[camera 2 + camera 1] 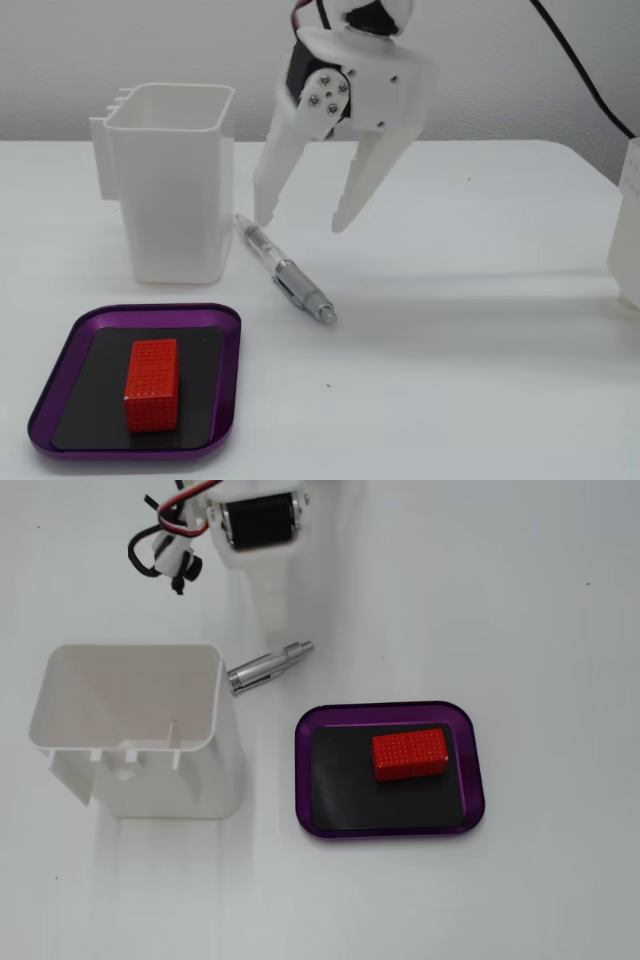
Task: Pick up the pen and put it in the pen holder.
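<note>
Both fixed views are bright and evenly lit, pretty soft light overall. The white desk (520, 600) is nearly blown out in the top-down one, so the holder (130, 730) barely stands out from it. Shadows are faint and soft-edged: a pale one under the gripper (300, 222) running right across the desk in the side view, and a light smudge beside the holder. Small glare streaks sit on the pen (268, 667) and the purple tray (390, 770) rim. Focus is decent, edges a touch soft, no obvious lens warp.
</note>
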Controlling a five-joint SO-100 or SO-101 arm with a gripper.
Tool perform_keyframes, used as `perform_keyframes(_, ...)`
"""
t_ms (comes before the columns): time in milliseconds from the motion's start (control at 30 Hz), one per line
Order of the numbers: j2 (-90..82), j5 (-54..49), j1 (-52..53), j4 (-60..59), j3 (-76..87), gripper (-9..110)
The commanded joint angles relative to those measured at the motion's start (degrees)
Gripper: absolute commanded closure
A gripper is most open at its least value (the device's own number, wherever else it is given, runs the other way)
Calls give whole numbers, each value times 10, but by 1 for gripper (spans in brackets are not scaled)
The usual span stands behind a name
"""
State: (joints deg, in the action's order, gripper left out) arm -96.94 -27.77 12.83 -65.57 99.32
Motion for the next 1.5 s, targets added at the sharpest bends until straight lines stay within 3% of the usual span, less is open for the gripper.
perform_keyframes(0, 17, -5, 0, 34, 9, 82)
perform_keyframes(600, 167, -62, 37, 162, 32, 83)
perform_keyframes(800, 178, -109, 51, 155, 32, 102)
perform_keyframes(1000, 172, -108, 46, 120, 28, 102)
perform_keyframes(1200, 54, -101, 50, 60, 32, 102)
perform_keyframes(1467, -208, -13, 51, -30, 26, 102)
